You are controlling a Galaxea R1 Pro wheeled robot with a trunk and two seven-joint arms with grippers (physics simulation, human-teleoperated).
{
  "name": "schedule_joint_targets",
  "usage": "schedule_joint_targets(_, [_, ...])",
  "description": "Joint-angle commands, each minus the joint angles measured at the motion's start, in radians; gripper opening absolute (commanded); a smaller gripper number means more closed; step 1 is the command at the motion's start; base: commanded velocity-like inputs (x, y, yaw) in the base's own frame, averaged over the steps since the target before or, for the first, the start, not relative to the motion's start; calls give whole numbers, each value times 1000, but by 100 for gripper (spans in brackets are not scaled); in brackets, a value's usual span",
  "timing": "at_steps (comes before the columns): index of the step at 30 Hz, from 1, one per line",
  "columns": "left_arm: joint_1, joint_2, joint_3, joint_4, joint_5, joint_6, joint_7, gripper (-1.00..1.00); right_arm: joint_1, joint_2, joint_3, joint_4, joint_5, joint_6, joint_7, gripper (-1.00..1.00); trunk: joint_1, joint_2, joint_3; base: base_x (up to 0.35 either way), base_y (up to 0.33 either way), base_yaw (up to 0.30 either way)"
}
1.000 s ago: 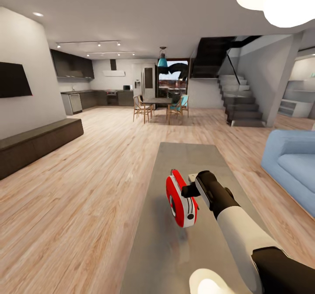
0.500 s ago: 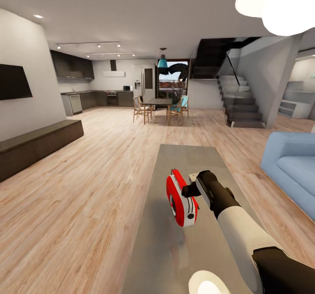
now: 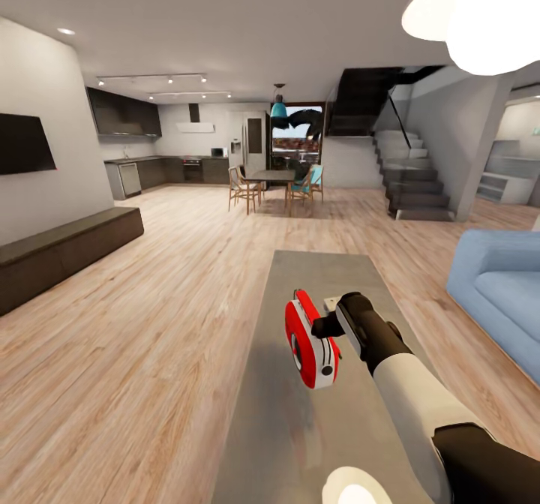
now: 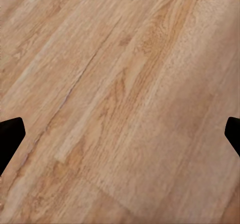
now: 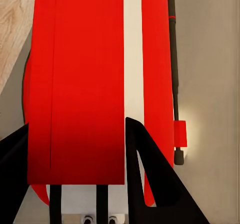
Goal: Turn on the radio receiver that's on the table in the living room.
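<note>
— Fingers first: where do the right gripper's (image 5: 75,179) stand?

— Apart, one dark finger (image 5: 150,184) lying over the red body and the other (image 5: 12,174) at its outer edge, so they straddle part of the radio receiver (image 3: 310,341). The gripper is clamped on the body, holding it.

— And the wider setting?

— It is the living room, with light plank floor (image 3: 150,324) and the blue sofa (image 3: 499,294) off to the robot's right. The long grey surface (image 3: 322,264) runs away from the robot, and the right gripper holds the radio above it about midway along, nearer the robot's left edge than the sofa side.

— Which arm is nearer?

— The right arm (image 3: 405,384), plainly — it reaches forward over the surface and its gripper meets the radio from the radio's right flank. The left gripper (image 4: 120,134) hangs open over bare floor, both tips at the frame edges, well apart from the task.

— How does the radio lie?

— Its long axis runs roughly along the surface's length, with the white end panel and round dial (image 3: 327,371) facing back toward the robot. The thin handle (image 5: 174,74) runs along the same axis, on the side past the inner finger.

— So what does the next move turn on?

— My judgement: the controls sit on the near end — the fingers are alongside, not in front of them.
</note>
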Motion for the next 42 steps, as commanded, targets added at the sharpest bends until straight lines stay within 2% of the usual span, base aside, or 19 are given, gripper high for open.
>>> schedule_joint_targets(1, [0, 0, 0, 0, 0, 0, 0, 100, 0, 0, 0, 0, -2, 0, -1, -100, -4, 7, 3, 0, 0, 0])
schedule_joint_targets(15, [0, 0, 0, 0, 1, 0, 0, 100, 0, 0, 0, -2, -4, -1, 1, -100, -58, 105, 47, 0, 0, 0])
schedule_joint_targets(18, [0, 0, 0, 0, 2, 0, 0, 100, 0, -2, 0, -2, -4, -1, 30, -100, -69, 126, 57, 0, 0, 0])
schedule_joint_targets(21, [0, 0, 0, 0, 2, 0, 0, 100, 0, -14, 1, -2, -1, -1, 100, -100, -81, 147, 66, 0, 0, 0])
schedule_joint_targets(25, [0, 0, 0, 0, 2, 0, 0, 100, 0, -44, 6, -1, 6, -1, 260, -100, -96, 175, 78, 0, 0, 0])
schedule_joint_targets(26, [0, 0, 0, 0, 1, 0, 0, 100, 0, -55, 6, -1, 12, -1, 314, -100, -96, 175, 78, 0, 0, 0])
schedule_joint_targets(29, [0, -1, -1, 0, -1, -1, 0, 100, 0, -79, 16, 0, 39, -1, 412, -100, -96, 175, 78, 0, 0, 0])
schedule_joint_targets(30, [0, -1, -1, 0, -1, -1, 0, 100, 0, -85, 21, 0, 48, -1, 436, -100, -96, 175, 78, 0, 0, 0])
schedule_joint_targets(34, [0, -2, -1, 0, -4, -2, 0, 100, 0, -123, 73, 1, 91, -3, 618, -100, -96, 175, 78, 0, 0, 0])
schedule_joint_targets(35, [0, 0, 0, 0, -4, -3, -1, 100, 0, -136, 83, 2, 96, -12, 670, -100, -96, 175, 78, 0, 0, 0])
schedule_joint_targets(36, [0, 0, 0, 0, -4, -4, -1, 100, 0, -141, 86, 2, 98, -21, 694, -100, -96, 175, 78, 0, 0, 0])
schedule_joint_targets(38, [0, 1, 0, 0, -4, -5, -1, 100, 0, -165, 96, 8, 100, -81, 786, -100, -96, 175, 78, 0, 0, 0])
schedule_joint_targets(42, [0, -1, -1, -1, -6, -9, 1, 100, 0, -187, 105, 59, 103, -185, 912, -100, -96, 175, 78, 0, 0, 0])
